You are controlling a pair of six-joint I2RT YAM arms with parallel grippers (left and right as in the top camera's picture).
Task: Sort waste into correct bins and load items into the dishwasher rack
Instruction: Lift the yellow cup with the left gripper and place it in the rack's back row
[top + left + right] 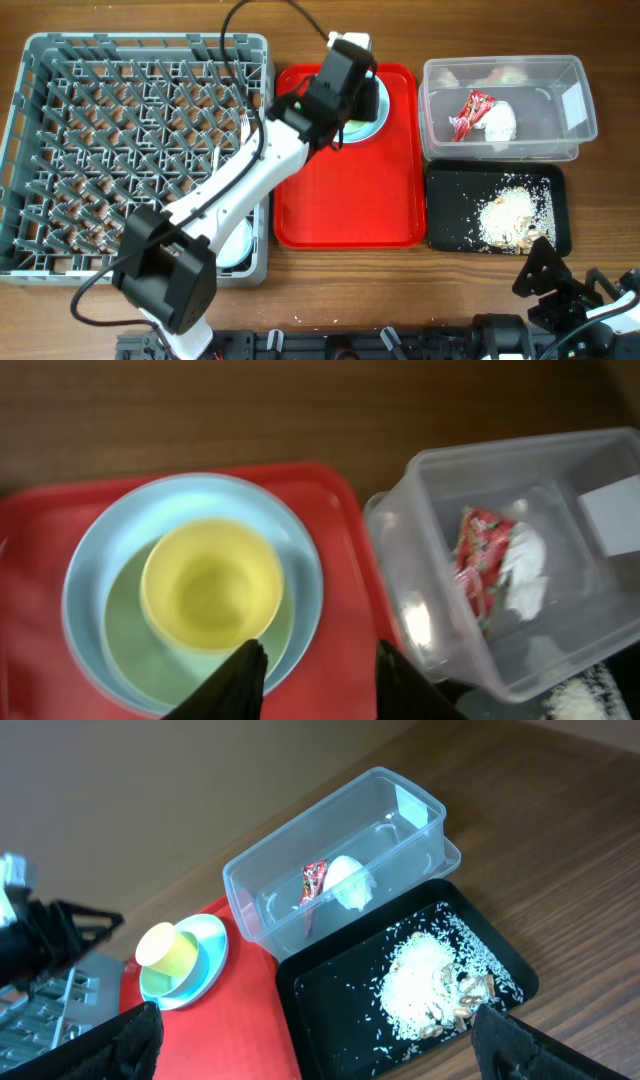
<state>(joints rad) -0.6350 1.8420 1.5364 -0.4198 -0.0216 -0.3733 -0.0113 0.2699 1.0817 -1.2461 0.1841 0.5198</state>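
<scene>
Near right corner of surface: right gripper point(315, 1025), jaws spread wide, nothing between them.

Just beyond it: black tray point(450, 235), near right. Pale food scraps point(510, 215) heaped in its right half, loose grains scattered around the heap.

Left side, near edge to far edge: dishwasher rack point(30, 150). A pale round dish point(240, 245) sits in the rack's near right corner, partly hidden by the left arm; cannot tell which dish.

Centre: red serving tray point(340, 200), between the rack and the two bins.

Far right: clear tub point(435, 110), just beyond the black tray's far edge. Inside it, red snack wrapper point(470, 112) beside crumpled white napkin point(500, 120), touching.

Far end of the red tray: pale blue plate point(300, 550), yellow cup point(210, 585) upright on it, mouth up. Greenish area under the cup; cannot tell if it is a bowl.

Left gripper point(320, 665) hangs over the plate, jaws spread, gripping nothing.
</scene>
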